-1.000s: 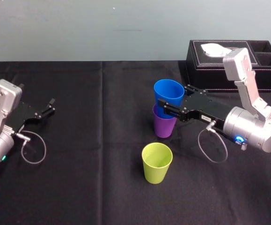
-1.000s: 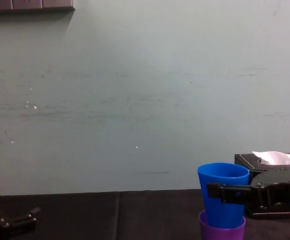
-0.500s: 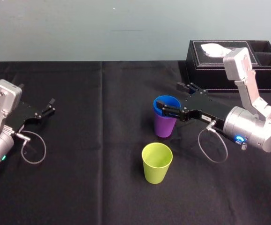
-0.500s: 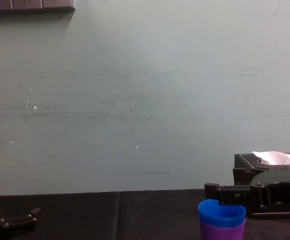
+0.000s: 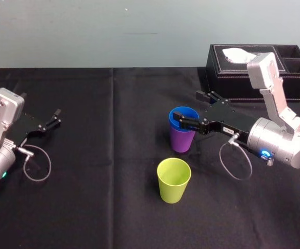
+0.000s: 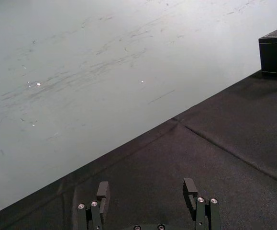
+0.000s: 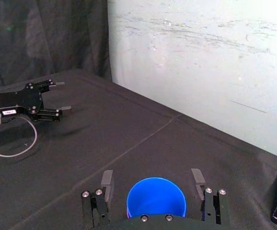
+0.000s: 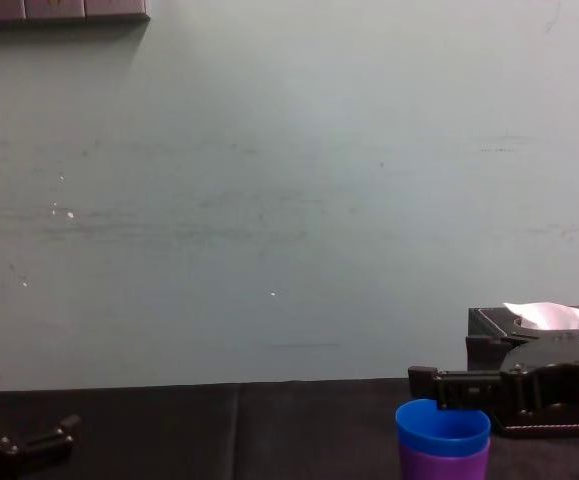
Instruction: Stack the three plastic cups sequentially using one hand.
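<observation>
The blue cup (image 5: 184,116) sits deep inside the purple cup (image 5: 181,140) with just its rim band showing. The pair stands upright mid-table, a little toward the right edge. The yellow-green cup (image 5: 173,180) stands alone near them, on the front-edge side, not yet stacked.

I think the danger lies in pulling away. If I draw back crooked, a finger could hook the blue rim and tip the light pair, or drag the blue cup back out. If I then swing low toward the front edge, my near finger could knock the yellow-green cup over and send it rolling.

My right claw (image 5: 187,108) is spread and holds nothing. It reaches in from the right-edge side at rim height, with the blue cup's rim between its fingers. My wrist view shows a gap on either side of the blue cup (image 7: 156,196).

My left claw (image 5: 51,120) lies parked near the left edge, fingers apart. The black tissue box (image 5: 258,70) sits at the far right corner of the black-clothed table (image 5: 113,207).
</observation>
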Action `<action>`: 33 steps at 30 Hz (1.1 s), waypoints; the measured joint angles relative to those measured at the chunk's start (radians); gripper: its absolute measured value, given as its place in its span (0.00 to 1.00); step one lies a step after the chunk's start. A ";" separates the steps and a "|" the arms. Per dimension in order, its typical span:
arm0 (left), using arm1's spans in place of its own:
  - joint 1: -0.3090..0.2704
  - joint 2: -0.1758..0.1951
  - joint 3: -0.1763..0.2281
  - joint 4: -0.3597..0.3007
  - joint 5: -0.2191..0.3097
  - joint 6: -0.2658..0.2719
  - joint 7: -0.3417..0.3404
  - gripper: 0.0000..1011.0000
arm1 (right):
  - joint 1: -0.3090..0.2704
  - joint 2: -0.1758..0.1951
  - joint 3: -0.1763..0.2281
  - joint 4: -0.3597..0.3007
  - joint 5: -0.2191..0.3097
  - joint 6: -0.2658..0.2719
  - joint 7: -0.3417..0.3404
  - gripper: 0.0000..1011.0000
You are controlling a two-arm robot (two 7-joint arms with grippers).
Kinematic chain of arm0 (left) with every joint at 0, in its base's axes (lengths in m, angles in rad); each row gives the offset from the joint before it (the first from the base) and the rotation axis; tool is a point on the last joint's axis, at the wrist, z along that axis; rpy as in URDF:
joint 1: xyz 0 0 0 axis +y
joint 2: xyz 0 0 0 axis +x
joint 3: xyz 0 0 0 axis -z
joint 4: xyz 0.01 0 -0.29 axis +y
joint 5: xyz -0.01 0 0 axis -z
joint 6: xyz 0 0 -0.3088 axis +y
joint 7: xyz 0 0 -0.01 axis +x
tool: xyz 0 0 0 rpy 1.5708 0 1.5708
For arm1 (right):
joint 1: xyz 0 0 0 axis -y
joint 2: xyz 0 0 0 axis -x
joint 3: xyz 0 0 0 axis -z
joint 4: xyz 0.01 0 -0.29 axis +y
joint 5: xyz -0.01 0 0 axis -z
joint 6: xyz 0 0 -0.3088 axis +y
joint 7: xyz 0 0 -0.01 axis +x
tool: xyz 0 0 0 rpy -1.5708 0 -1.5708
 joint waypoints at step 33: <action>0.000 0.000 0.000 0.000 0.000 0.000 0.000 1.00 | -0.387 0.257 0.132 -0.251 0.167 -0.147 0.127 0.99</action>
